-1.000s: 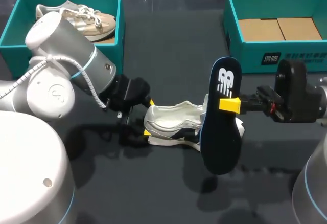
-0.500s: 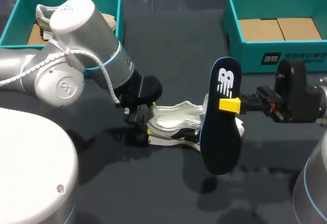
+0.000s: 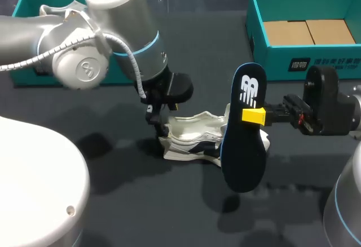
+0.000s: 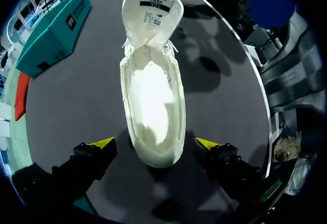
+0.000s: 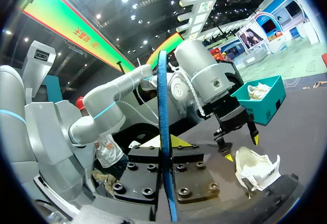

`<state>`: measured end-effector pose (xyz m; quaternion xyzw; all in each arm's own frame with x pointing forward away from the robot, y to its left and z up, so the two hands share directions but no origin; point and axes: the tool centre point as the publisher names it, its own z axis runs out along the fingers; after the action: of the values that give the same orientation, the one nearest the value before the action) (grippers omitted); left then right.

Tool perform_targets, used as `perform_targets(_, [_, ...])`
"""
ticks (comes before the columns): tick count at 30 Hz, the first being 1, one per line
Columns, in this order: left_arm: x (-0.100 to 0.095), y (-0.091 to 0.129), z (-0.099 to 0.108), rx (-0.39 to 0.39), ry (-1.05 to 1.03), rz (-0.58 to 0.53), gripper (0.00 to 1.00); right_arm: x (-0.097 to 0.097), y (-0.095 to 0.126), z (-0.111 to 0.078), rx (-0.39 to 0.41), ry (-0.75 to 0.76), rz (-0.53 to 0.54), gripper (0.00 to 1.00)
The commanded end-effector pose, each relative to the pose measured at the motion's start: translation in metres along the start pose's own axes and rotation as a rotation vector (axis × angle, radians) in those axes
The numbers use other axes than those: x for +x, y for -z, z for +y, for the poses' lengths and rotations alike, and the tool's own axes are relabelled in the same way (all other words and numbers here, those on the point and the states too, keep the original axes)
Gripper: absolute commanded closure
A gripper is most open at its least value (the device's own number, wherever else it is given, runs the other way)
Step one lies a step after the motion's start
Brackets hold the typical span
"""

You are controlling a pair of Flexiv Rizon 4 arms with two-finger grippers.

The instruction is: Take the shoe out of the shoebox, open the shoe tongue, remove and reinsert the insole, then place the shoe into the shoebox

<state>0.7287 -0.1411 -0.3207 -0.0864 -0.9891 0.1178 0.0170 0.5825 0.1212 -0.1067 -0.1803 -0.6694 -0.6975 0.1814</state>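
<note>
**Insole gripped on edge, shoe lying open on the table**

Nearest, the dark blue insole (image 3: 243,140) is held upright over the dark table (image 3: 186,213), toe end down, with its shadow thrown on the surface below. It is pinched about mid-length between the closed fingers of the right gripper (image 3: 254,115), and in the right wrist view it is seen edge-on between them. Just behind it the white shoe (image 4: 152,96) lies on the table outside both boxes, its tongue folded up and back so that the pale inside is laid bare. The left gripper (image 4: 155,143) is poised over the heel, fingers spread wide, one on either side and neither touching. Farther off, a teal shoebox (image 3: 271,61) is seen at the right, and another teal box (image 3: 22,1) at the left is largely hidden by the left arm.
</note>
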Motion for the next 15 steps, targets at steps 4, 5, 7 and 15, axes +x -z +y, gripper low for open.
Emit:
perform_targets(4, [-0.015, 0.029, -0.029, -0.088, -0.028, -0.043, 0.0, 0.0, -0.001, -0.001, 0.0, 0.0, -0.002, 1.0])
perform_targets(5, [-0.021, 0.026, -0.033, -0.089, -0.03, -0.042, 0.0, 0.0, -0.001, -0.001, 0.0, 0.0, -0.002, 1.0])
perform_targets(7, [-0.032, 0.018, -0.042, -0.104, -0.029, -0.059, 0.0, 0.0, -0.001, -0.001, 0.0, 0.0, -0.002, 1.0])
perform_targets(15, [-0.065, -0.027, -0.06, -0.102, -0.034, -0.048, 0.0, 0.0, -0.001, -0.001, 0.0, 0.0, -0.002, 1.0])
